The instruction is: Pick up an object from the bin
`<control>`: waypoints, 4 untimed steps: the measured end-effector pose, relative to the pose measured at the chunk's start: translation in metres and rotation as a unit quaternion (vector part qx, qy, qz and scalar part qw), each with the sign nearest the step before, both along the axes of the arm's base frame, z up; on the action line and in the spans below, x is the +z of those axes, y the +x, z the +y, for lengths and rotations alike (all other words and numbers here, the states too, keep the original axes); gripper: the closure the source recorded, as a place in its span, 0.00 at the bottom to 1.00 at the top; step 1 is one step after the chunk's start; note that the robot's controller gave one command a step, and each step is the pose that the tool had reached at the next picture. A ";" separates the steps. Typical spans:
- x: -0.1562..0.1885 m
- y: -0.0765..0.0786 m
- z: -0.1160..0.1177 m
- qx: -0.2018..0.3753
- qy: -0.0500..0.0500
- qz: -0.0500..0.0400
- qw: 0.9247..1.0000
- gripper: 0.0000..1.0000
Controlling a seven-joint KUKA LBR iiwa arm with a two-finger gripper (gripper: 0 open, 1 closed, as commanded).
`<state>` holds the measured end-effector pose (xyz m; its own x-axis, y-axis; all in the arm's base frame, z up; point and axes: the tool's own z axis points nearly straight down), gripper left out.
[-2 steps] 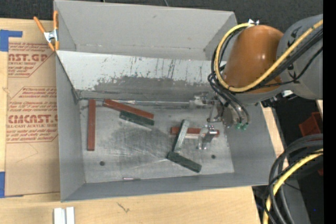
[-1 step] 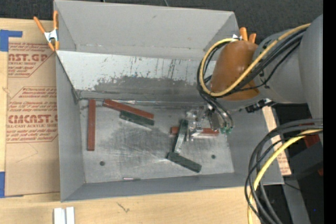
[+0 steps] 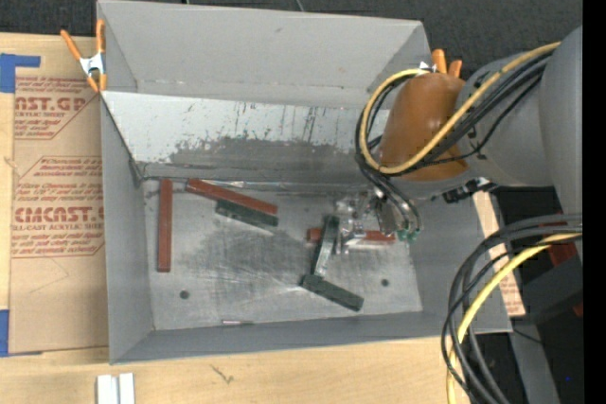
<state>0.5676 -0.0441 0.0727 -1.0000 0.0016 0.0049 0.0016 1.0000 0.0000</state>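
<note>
Camera view shows the gripper point(image 3: 363, 230) low, right of centre, touching a small red piece point(image 3: 382, 239) beside a slim green stick point(image 3: 323, 255); I cannot tell its grip, and closing, then lifting, seems next.

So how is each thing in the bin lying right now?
gripper: low in the right part of the bin, next to a small red piece.
long red stick: flat, by the left wall.
slanted red stick: flat, beside a green stick.
dark green bar: flat, near the front wall.
</note>
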 end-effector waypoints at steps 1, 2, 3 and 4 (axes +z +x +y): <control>0.053 -0.004 0.010 0.015 0.000 0.000 1.000 1.00; 0.090 -0.005 0.015 0.032 0.000 -0.006 0.999 1.00; 0.084 -0.008 0.016 0.042 0.000 -0.003 0.999 1.00; 0.159 -0.007 0.020 0.048 0.000 -0.004 0.999 1.00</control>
